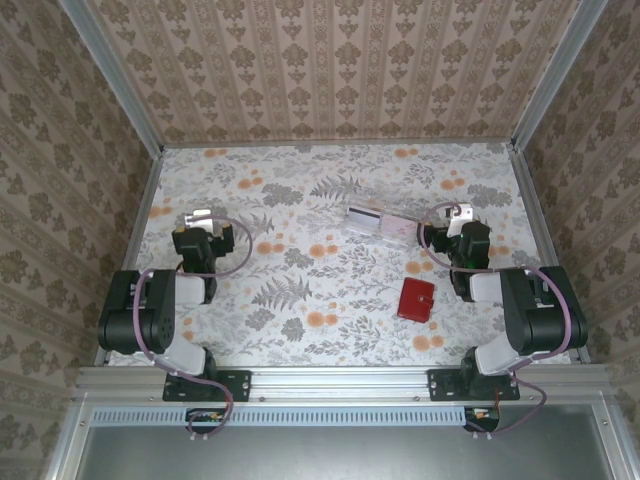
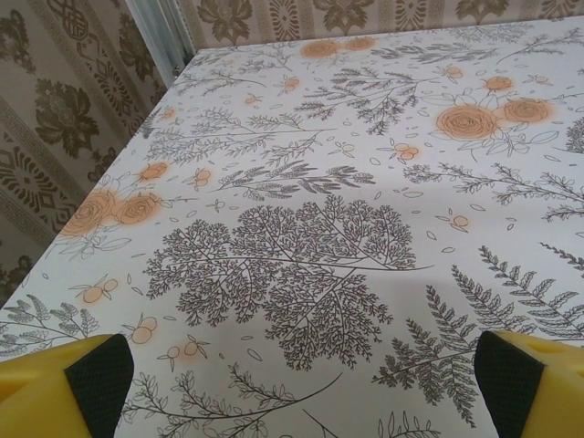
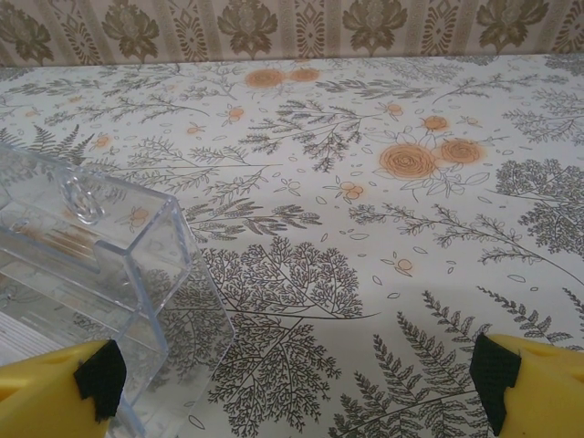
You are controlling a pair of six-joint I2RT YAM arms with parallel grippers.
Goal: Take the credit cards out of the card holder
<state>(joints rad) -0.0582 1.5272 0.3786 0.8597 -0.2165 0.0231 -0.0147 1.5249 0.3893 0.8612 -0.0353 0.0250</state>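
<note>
The small, squarish red card holder lay folded shut on the flat cloth printed with ferns and orange flowers, near the right arm and touched by neither gripper. Farther back, beside the right gripper, sat a clear, hard-edged oblong plastic box with a thin, pale, dark-striped credit card at its left end; whether inside or against it could not be told. The left gripper and the right both had yellow fingers with black pads spread wide, gripping nothing.
</note>
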